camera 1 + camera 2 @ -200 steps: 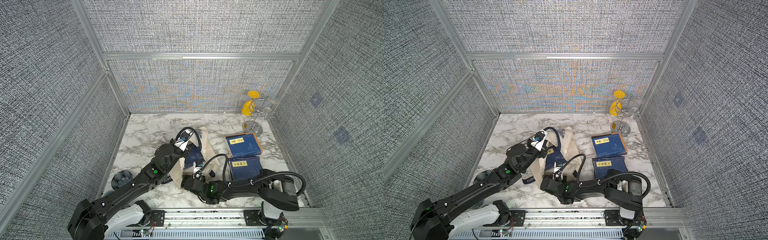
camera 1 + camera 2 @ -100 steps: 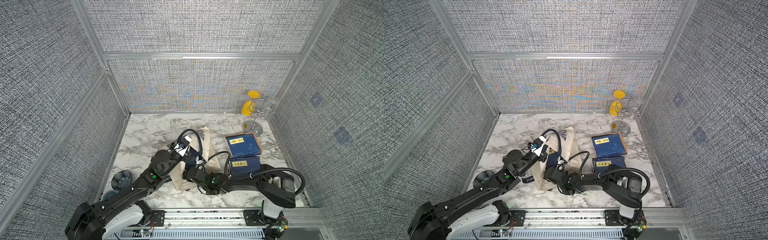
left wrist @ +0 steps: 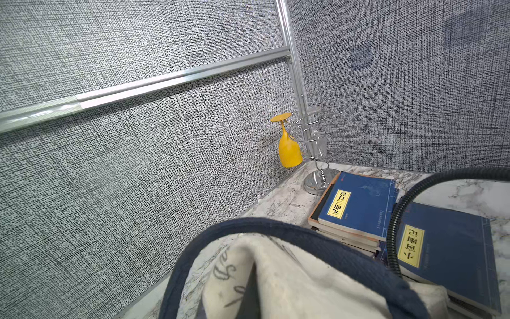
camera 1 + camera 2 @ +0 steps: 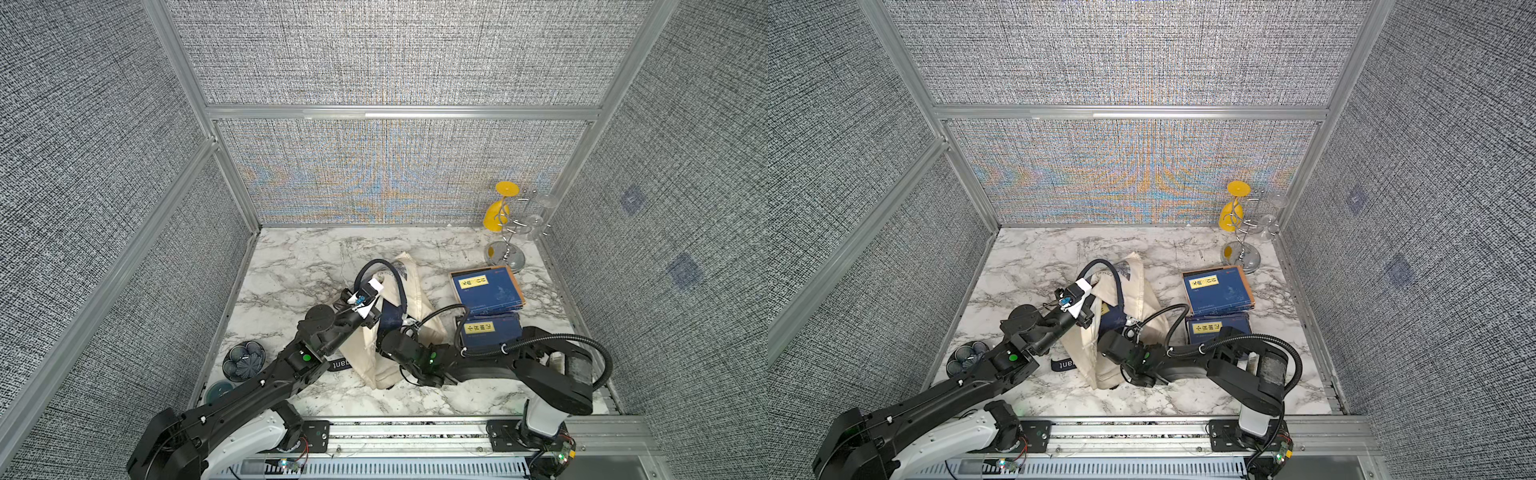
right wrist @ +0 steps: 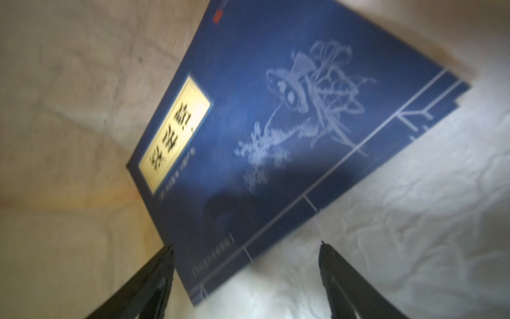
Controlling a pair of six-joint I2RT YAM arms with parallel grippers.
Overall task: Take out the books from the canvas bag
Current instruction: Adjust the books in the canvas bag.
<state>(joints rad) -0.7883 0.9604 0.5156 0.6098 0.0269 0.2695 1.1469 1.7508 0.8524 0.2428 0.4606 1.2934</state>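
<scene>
Book (image 5: 276, 124) inside canvas bag (image 4: 415, 295) lies between wide-apart right fingers (image 5: 154, 276).

Here's the matte-black jointed left arm (image 4: 266, 380), small green lamp (image 4: 306, 357) glowing, glossy white base shell (image 4: 245, 446) below. The matte-black right arm (image 4: 490, 368) matches, a ribbed black cable (image 3: 390, 234) looping off it. Right tool (image 5: 246, 244): two tapered black fingers (image 5: 154, 279).

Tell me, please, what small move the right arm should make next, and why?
Probably ease the right hand a little forward, so the book sits deeper in it before closing. Its fingers stand open inside the canvas bag, with only the book's near corner between their tips, not yet gripped. The left hand holds the bag's mouth up.
</scene>
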